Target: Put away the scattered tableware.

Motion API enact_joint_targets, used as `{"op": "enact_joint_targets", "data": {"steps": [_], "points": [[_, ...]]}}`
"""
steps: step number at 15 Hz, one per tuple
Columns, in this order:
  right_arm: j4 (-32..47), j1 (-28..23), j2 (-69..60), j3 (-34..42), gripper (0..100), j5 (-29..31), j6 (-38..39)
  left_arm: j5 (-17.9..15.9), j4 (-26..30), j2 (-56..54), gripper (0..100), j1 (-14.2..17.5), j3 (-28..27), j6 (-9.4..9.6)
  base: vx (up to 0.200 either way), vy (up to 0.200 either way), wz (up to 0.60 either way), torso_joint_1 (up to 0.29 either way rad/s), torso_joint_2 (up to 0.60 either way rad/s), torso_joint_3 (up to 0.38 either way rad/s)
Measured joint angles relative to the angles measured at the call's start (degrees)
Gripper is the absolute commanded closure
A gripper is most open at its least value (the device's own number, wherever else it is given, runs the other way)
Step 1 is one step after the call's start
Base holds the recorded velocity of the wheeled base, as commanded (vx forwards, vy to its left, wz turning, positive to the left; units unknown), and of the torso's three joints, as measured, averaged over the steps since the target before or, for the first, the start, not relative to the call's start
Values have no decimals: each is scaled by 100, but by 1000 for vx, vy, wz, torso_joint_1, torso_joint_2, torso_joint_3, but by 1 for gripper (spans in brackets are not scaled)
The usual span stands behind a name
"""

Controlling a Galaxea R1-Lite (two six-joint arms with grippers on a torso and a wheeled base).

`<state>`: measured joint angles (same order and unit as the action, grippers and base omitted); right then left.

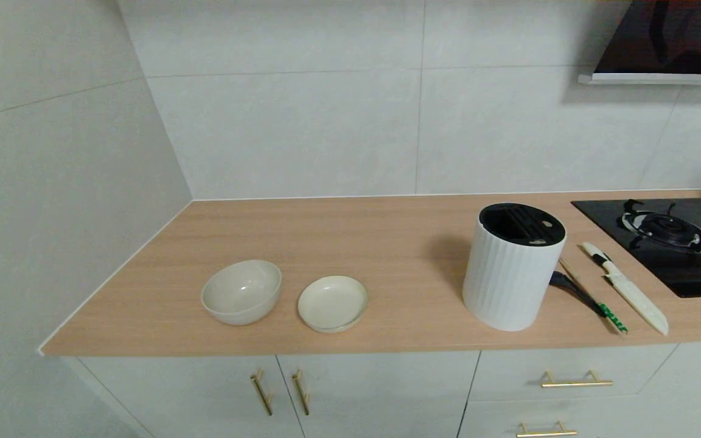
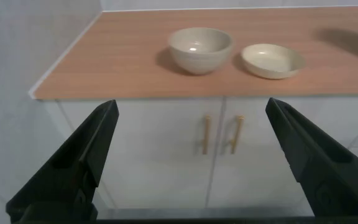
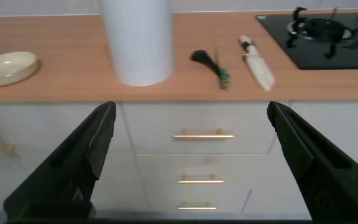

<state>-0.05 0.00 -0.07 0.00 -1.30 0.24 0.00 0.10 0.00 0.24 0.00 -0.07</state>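
A cream bowl and a shallow cream dish sit side by side near the front left of the wooden counter. To their right stands a white ribbed utensil holder with a black slotted top. Right of it lie a black spoon, chopsticks and a white knife. My left gripper hangs open in front of the cabinet doors, short of the bowl. My right gripper is open too, before the drawers.
A black gas hob is set into the counter at the far right, close to the knife. Tiled walls close the back and left sides. Cabinet doors with gold handles lie below the counter edge.
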Motion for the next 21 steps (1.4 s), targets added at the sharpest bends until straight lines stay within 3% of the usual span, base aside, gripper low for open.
{"op": "enact_joint_targets", "data": {"steps": [13,21], "points": [[2,0,0,0,0,-6,-6,0,0,0,0,0,0,7,0,200,0,1,4,4],[5,0,0,0,0,-4,-9,0,0,0,0,0,0,7,0,0,0,0,0,0]]}}
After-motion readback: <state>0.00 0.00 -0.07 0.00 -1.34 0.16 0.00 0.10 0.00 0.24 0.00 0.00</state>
